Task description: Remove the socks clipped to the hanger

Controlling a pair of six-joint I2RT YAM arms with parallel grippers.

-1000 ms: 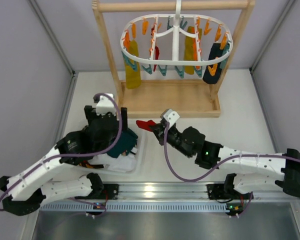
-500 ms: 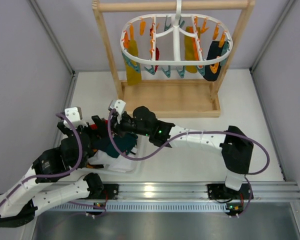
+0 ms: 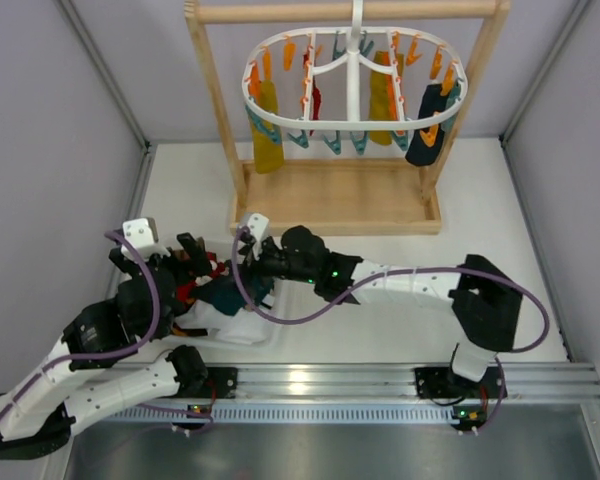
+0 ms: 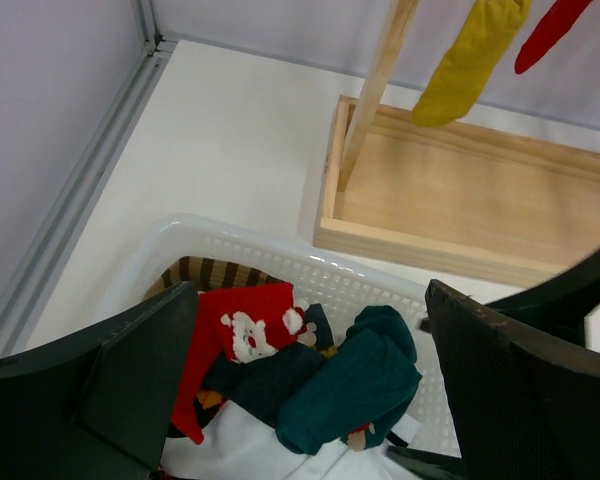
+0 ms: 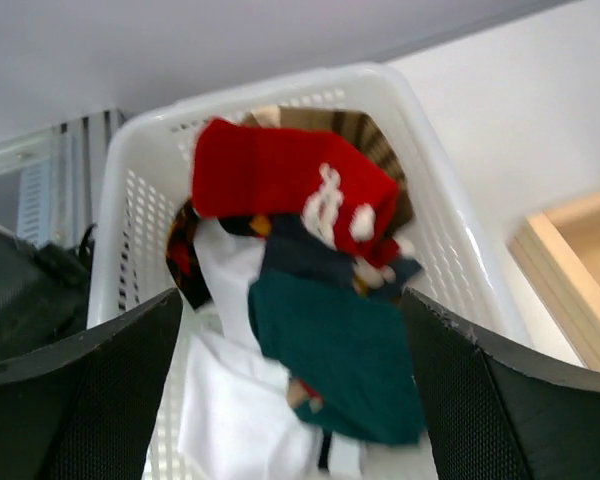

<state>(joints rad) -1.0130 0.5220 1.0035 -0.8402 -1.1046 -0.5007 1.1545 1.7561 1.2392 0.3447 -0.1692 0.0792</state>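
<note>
The white hanger (image 3: 352, 90) hangs from the wooden rack with socks clipped on: a yellow sock (image 3: 266, 140), a red one (image 3: 312, 105), a mustard one (image 3: 380, 100) and a navy one (image 3: 425, 125). My right gripper (image 3: 238, 270) (image 5: 292, 310) is open over the white basket (image 5: 280, 85), nothing between its fingers. Below it lie a red sock (image 5: 270, 175) with white pattern and a dark teal sock (image 5: 335, 350). My left gripper (image 3: 180, 268) (image 4: 310, 310) also stands open above the same basket (image 4: 310, 262), over the red sock (image 4: 245, 320) and the teal one (image 4: 355, 385).
The rack's wooden base tray (image 3: 335, 195) sits just behind the basket (image 3: 250, 335), its left post (image 4: 375, 90) rising close by. Grey walls close in on both sides. The right arm stretches across the table's middle toward the left.
The right arm carried a red sock leftward over the basket and opened; the sock now lies in the basket. The left arm drew back to the left.
</note>
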